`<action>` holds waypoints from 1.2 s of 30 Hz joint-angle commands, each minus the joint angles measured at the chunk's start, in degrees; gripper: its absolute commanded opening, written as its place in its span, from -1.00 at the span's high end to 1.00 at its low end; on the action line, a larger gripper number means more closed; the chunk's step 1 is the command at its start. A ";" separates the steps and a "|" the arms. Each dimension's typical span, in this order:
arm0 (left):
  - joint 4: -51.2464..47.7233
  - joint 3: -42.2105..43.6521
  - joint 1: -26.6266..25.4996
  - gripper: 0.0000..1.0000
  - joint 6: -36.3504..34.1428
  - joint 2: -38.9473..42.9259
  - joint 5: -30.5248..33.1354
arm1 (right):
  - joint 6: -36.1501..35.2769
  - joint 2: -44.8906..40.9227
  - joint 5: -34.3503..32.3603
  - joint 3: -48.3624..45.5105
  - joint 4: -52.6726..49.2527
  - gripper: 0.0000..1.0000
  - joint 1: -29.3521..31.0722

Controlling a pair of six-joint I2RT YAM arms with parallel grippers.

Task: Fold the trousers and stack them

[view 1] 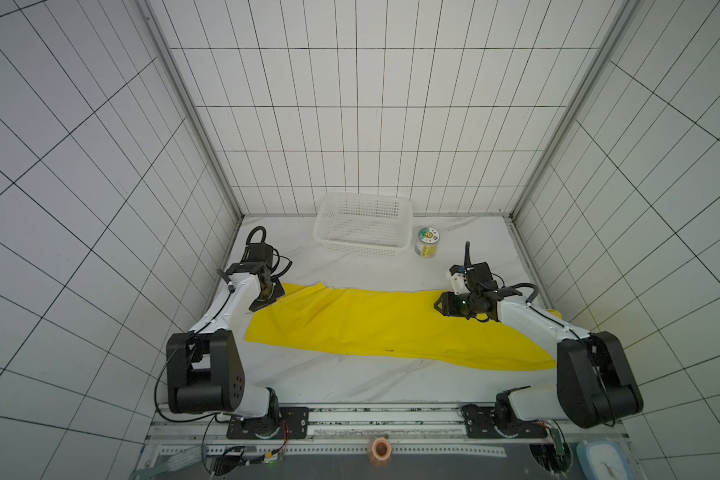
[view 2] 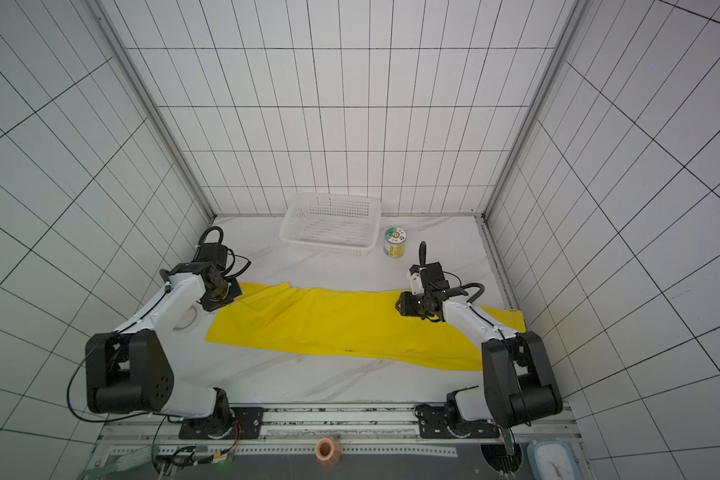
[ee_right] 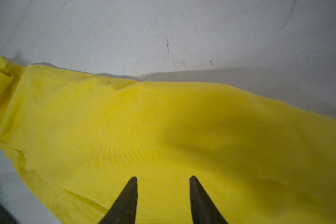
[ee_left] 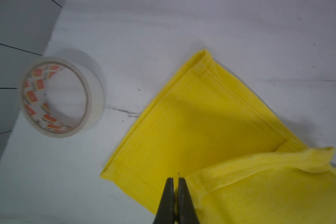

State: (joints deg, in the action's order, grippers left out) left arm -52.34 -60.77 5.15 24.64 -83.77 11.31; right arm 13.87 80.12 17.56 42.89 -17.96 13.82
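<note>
The yellow trousers [view 1: 371,328] lie stretched across the marble table [view 1: 350,382], just below the centre in both top views. At their left end the left gripper [ee_left: 174,179] pinches a fold of the cloth. The right gripper [ee_right: 163,177] hangs spread over their right part.

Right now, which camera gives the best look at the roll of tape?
The left wrist view: the roll of tape lies whole and close on the table, beside the trousers. In a top view only its edge peeks out from under the left arm. The right wrist view shows none of it.
</note>
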 commanded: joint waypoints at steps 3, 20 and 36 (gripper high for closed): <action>-0.91 0.57 4.69 1.00 -1.69 0.45 14.50 | -0.10 0.74 1.15 2.68 0.03 0.11 0.50; -0.26 7.81 7.65 0.68 3.09 1.96 14.32 | -1.00 0.73 0.74 3.02 0.60 0.10 0.34; 1.05 0.01 4.61 -0.33 -16.42 -1.42 -1.32 | -3.82 -9.06 0.58 5.14 -8.20 -0.24 -3.19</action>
State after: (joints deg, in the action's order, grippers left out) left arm -51.92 -58.96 9.74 15.68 -81.60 12.99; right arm 11.90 72.29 16.93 42.92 -23.75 10.76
